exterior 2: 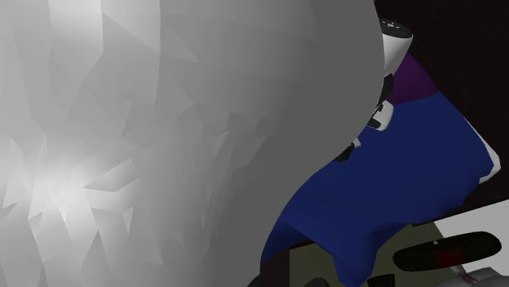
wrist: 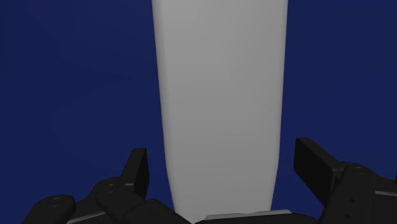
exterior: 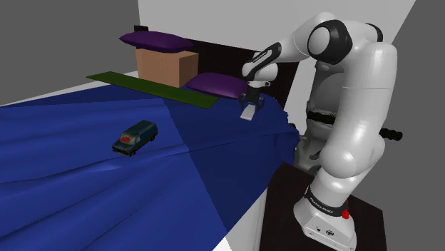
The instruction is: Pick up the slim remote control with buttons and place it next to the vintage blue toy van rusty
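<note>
Closest in, the wrist view has the gripper [wrist: 222,168] open. Its two black fingers [wrist: 137,173] stand apart on either side of the slim remote control [wrist: 219,95], with a sliver of blue between each finger and the remote's edge, so nothing is clasped. The remote reads as plain pale grey, and its far end is cut off by the frame. It lies lengthwise along the gripper's line on a deep blue bedcover [wrist: 76,76].

From the shoulder view, the white arm [exterior: 356,107] rises from its dark stand [exterior: 371,214] at 5 o'clock and bends over to the cover's edge. The gripper hangs low there, near the middle of the picture, and the remote beneath it shows as a pale grey strip, distinct from the dark fingers. The blue toy van [exterior: 135,137] sits on the cover well apart from the gripper, at about 8 o'clock from it. Farther back, towards 11 o'clock, lie a purple pillow [exterior: 216,85] just behind the gripper, a green strip [exterior: 150,88], a cardboard box [exterior: 165,65] and a second purple pillow [exterior: 158,41] on top of the box.

The second exterior view is largely blocked by a pale grey faceted mass [exterior 2: 163,139]; what it is cannot be told. Past it, towards 3 o'clock, a fold of the blue cover shows.
</note>
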Robot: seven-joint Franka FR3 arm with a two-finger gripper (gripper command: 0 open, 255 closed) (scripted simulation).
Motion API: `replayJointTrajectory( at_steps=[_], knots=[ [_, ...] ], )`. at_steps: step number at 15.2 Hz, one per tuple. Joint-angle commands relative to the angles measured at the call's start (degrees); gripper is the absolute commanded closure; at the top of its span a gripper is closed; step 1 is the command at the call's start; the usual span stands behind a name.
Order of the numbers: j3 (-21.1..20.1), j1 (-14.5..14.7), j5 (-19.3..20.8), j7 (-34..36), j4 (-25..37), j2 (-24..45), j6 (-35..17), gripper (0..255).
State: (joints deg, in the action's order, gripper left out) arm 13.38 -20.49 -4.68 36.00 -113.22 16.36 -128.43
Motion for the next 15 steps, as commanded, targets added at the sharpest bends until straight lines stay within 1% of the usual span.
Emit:
replayJointTrajectory(
  at_steps=[1,10,15],
  knots=[
    [0.0,0.0,0.0,0.0,0.0,0.0,0.0,255],
    [0.0,0.0,0.0,0.0,0.0,0.0,0.0,255],
    [0.2,0.2,0.7,0.4,1.4,-2.0,3.3,255]
  ],
)
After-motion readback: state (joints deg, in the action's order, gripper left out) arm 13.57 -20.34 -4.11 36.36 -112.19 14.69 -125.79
